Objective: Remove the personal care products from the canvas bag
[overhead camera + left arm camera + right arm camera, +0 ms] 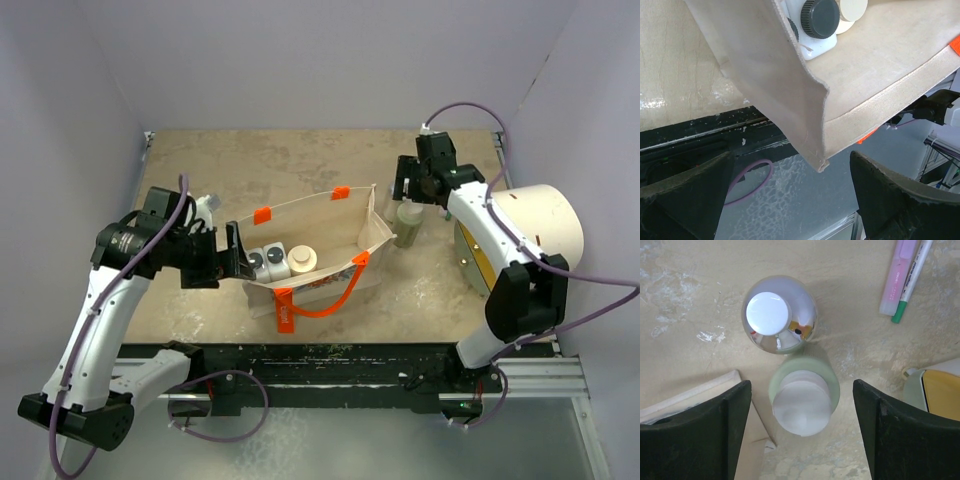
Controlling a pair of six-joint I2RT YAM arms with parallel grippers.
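Right wrist view: right gripper (800, 390) jaws spread, clear of 1 pale green bottle (802, 407) between them; silver bottle (777, 315) just beyond. Left gripper (792, 160) jaws wide apart, canvas bag (765, 75) edge between.

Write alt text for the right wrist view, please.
A pale green bottle with a cream cap stands between the fingers of the open right claw, touching neither. A silver bottle with a white cap stands just beyond it, the canvas bag at lower left.

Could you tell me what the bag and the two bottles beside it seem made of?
The bag looks like stiff canvas: matte, thick cut edge. The white-capped bottle seems glossy silver plastic or metal, mirroring the scene. The green bottle, dull and shineless, looks like frosted plastic.
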